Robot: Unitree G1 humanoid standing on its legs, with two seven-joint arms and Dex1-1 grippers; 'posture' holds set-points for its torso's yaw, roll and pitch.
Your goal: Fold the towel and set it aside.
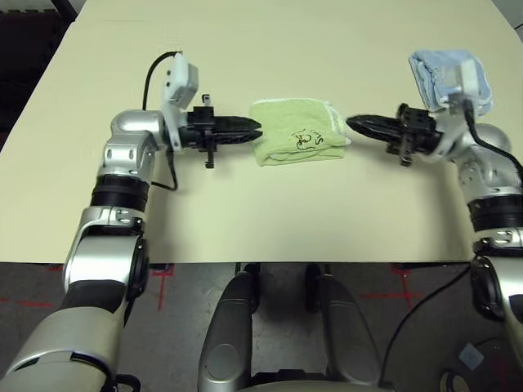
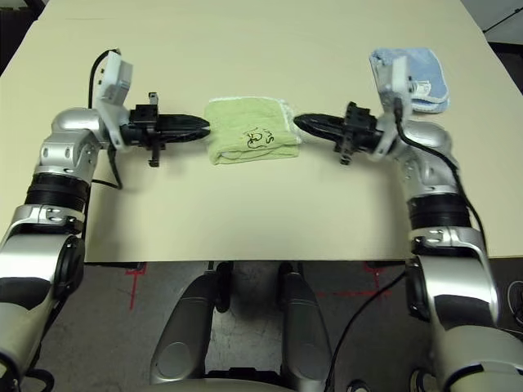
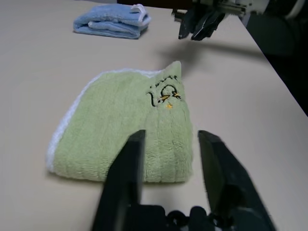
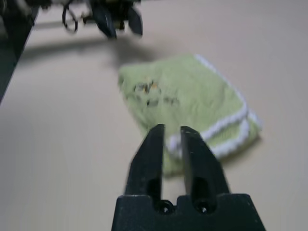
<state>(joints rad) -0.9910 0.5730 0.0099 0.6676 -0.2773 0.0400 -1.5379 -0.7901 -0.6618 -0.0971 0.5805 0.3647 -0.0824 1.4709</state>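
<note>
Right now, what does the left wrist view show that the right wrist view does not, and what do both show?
Left wrist view: the blue towel folded on the table, the left tool open, and the right tool beyond.

Right wrist view: the stacked white edging of the fold, and the right tool's narrow gap.

Both: the folded green towel with its dark embroidery, held by neither tool.

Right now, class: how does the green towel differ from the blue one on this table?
The green towel lies between both grippers; the blue towel sits off by the table's right edge. Green carries a dark embroidered drawing and white edging; blue shows a white tag. Green looks larger. Both are folded.
</note>
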